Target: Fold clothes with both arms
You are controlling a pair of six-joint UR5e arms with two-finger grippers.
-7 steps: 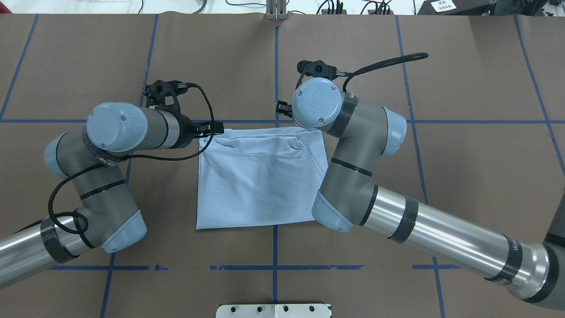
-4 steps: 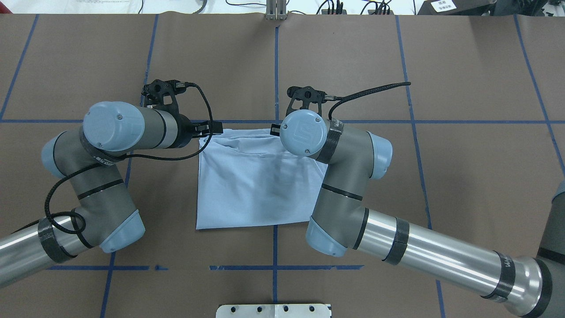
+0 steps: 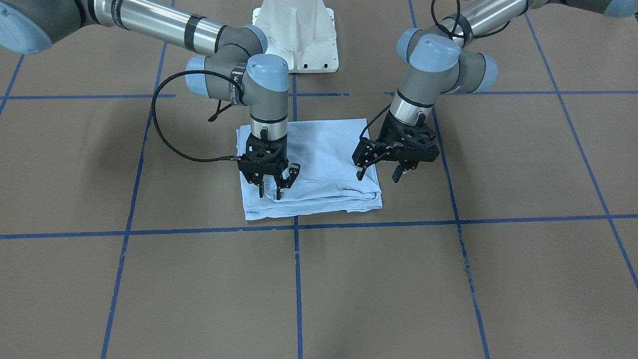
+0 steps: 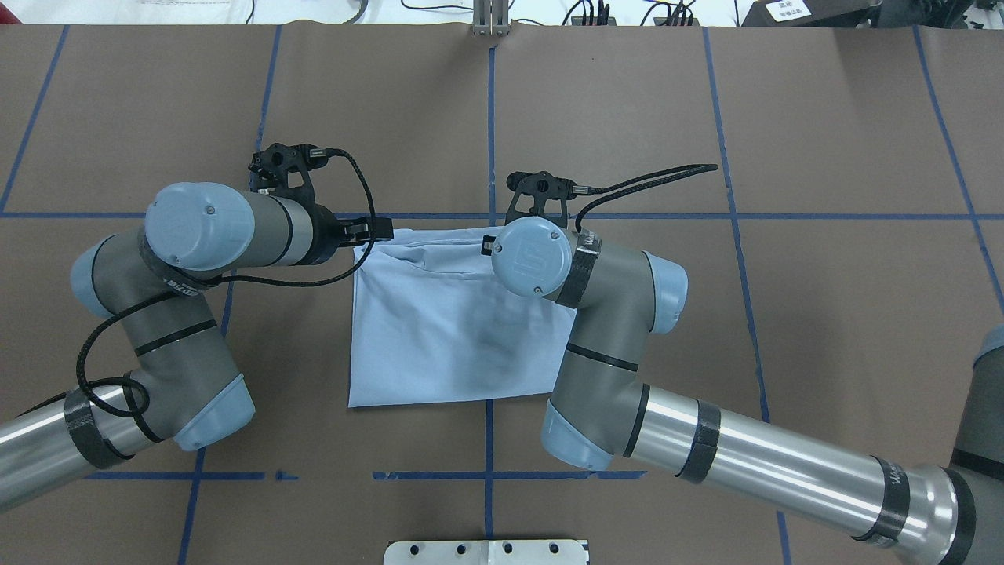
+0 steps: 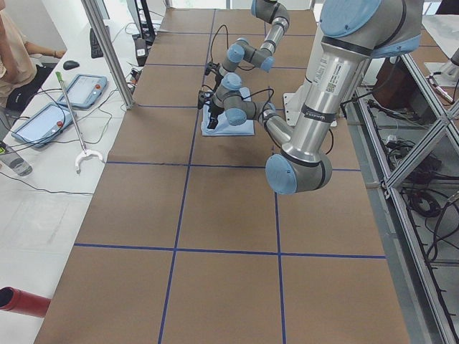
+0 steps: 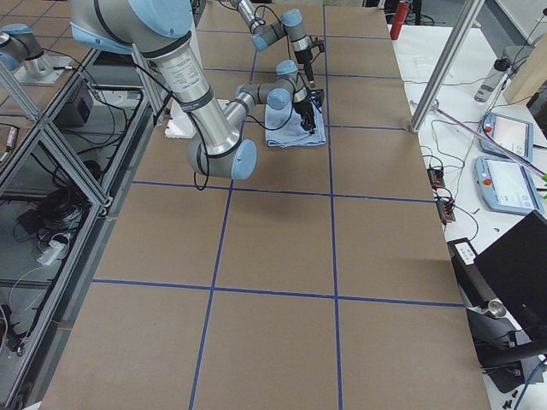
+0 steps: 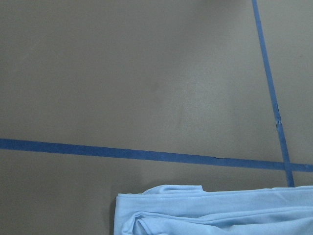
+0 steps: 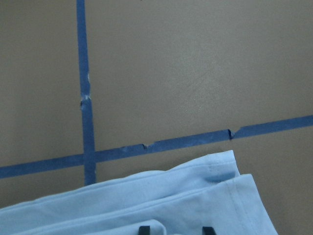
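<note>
shirt: light blue T-shirt (image 3: pixel 324 144), folded into a rectangle, laid frame centre on brown desk (image 3: pixel 149 279)
black left claw (image 3: pixel 377 175): spread, nothing held, at shirt's lower-right edge
black right claw (image 3: pixel 271 189): partly shut, nothing held, over shirt's lower-left
progress: mostly folded; another fold judged pending

T-shirt (image 4: pixel 439 345): soft matt cloth; table cover (image 4: pixel 823 314): matt brown paper; right arm (image 4: pixel 776 467): glossy metal tube.

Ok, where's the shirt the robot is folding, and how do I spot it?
Find the big brown table crossed with blue tape lines. Between the left silver-grey robot arm and the right silver-grey robot arm lies a light blue folded T-shirt. It's the only soft, pale cloth thing there.
</note>
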